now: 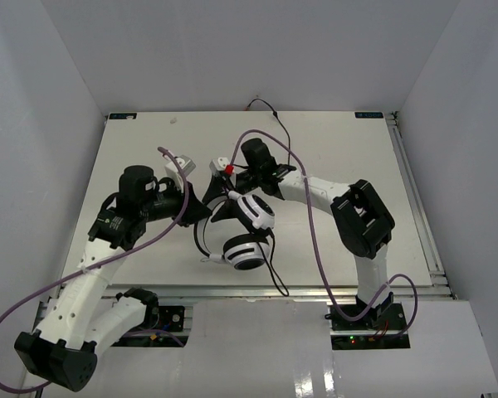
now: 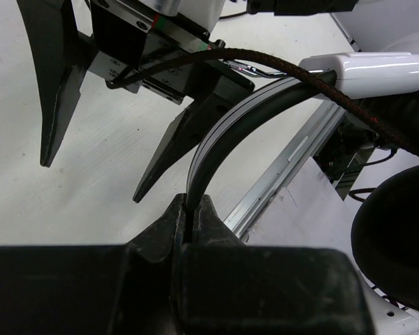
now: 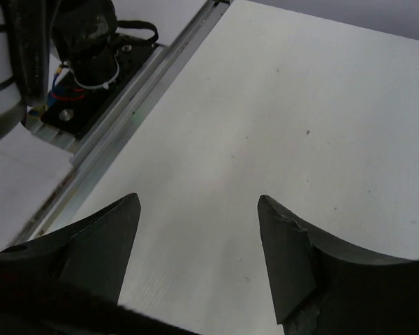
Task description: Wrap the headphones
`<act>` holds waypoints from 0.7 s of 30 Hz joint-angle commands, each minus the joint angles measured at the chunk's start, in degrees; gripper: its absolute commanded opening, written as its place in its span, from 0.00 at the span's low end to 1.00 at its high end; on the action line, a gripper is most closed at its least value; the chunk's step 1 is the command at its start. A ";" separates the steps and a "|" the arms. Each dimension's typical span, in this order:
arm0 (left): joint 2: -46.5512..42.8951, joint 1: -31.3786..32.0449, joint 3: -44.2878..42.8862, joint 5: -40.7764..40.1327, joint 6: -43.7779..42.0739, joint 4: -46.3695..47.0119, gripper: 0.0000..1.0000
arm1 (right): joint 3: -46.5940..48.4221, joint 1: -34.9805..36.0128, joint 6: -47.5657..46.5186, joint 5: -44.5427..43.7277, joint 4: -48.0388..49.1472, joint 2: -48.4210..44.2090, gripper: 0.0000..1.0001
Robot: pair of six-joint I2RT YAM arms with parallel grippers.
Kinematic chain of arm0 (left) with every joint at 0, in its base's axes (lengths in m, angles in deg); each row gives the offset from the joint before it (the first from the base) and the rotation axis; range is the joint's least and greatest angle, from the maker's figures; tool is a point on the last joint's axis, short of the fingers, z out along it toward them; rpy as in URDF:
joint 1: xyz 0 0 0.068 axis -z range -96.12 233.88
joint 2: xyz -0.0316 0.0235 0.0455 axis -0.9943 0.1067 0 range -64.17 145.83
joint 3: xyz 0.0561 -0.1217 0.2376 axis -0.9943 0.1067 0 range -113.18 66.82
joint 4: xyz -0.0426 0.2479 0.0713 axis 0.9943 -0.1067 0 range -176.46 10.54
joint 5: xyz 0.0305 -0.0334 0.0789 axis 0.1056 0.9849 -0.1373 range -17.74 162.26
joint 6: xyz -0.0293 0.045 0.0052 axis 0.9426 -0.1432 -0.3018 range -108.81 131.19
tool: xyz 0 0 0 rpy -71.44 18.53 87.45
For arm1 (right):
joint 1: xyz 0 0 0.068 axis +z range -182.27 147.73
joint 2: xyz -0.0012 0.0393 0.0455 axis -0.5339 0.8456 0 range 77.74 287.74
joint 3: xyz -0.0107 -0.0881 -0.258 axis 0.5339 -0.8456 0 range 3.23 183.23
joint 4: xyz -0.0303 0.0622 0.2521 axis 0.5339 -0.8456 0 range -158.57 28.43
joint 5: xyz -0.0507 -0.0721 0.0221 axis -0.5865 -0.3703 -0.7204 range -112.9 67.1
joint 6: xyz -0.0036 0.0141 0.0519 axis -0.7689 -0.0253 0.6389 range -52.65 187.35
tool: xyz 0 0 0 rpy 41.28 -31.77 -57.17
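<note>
Our left fingers [image 2: 157, 234] are clamped on the thin headband [image 2: 213, 139] of the headphones [image 1: 247, 236], which sit mid-bench between the two arms. We cannot tell whether the earcups touch the surface. The black cord [image 1: 275, 278] trails toward the near edge. Our right fingers [image 3: 105, 230] stand apart, holding nothing, just beyond the headband, over the white bench [image 1: 357, 149].

The headphones [image 1: 249, 249] have white earcups with black bands and black cushions. Their headband [image 2: 213, 139] is black with a thin pale line along it. The cord [image 2: 279, 66] is a dark braid flecked with red. The left pincer [image 2: 190, 209] and right pincer [image 3: 199, 202] are black. The desk [image 1: 340, 141] is white and the arm cables [image 1: 313, 232] are purple.
</note>
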 commanded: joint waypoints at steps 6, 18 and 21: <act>-1.39 0.04 -9.22 -2.44 4.91 -1.10 0.00 | -14.39 -3.26 15.19 0.34 17.94 -10.19 0.08; 4.14 0.04 -25.29 -9.87 12.00 -2.22 0.00 | -23.18 -4.17 -5.32 -5.97 -11.16 -24.43 0.08; 4.71 0.04 -26.44 -14.17 12.26 -2.79 0.00 | -26.18 -4.38 -7.70 -7.09 -15.23 -28.01 0.08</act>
